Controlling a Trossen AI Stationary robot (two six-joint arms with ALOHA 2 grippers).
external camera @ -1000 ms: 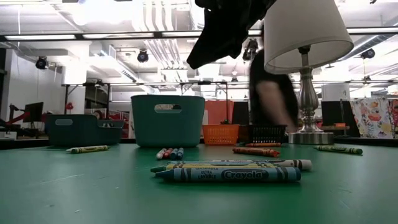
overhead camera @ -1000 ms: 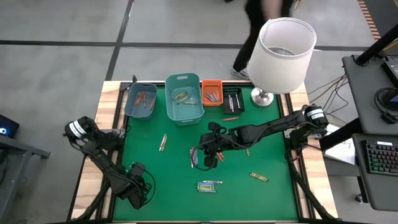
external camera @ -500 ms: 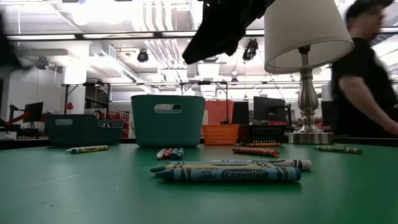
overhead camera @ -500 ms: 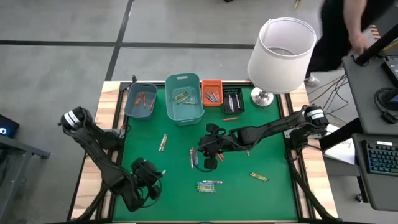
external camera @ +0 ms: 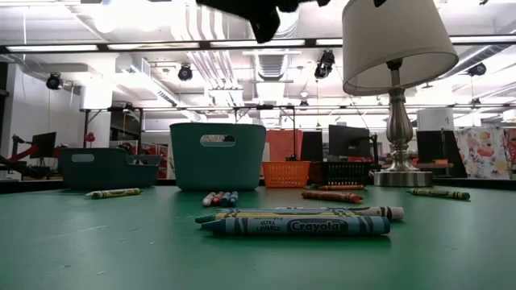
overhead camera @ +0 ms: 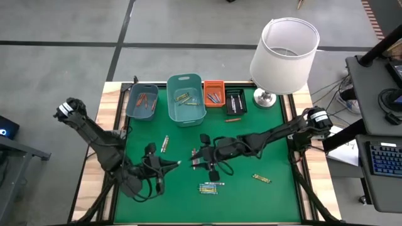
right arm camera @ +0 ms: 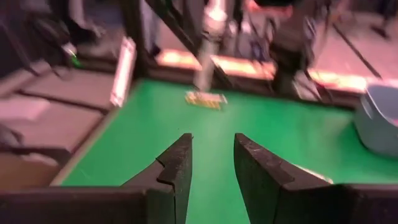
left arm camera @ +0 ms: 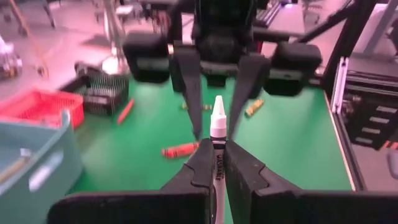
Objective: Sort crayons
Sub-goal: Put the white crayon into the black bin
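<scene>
**Left arm swings in with a white crayon**

Left gripper has come in from the worktop's edge, jaws clenched on 1 white crayon, facing the right gripper (jaws parted, empty) over the middle of the green table.

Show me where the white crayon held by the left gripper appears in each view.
High view: white crayon, left of centre, at the left gripper's tip.
Low view: not in it.
Left wrist view: centre, in its grip.
Right wrist view: top centre, blurred.
Shared landmark: green table.
</scene>
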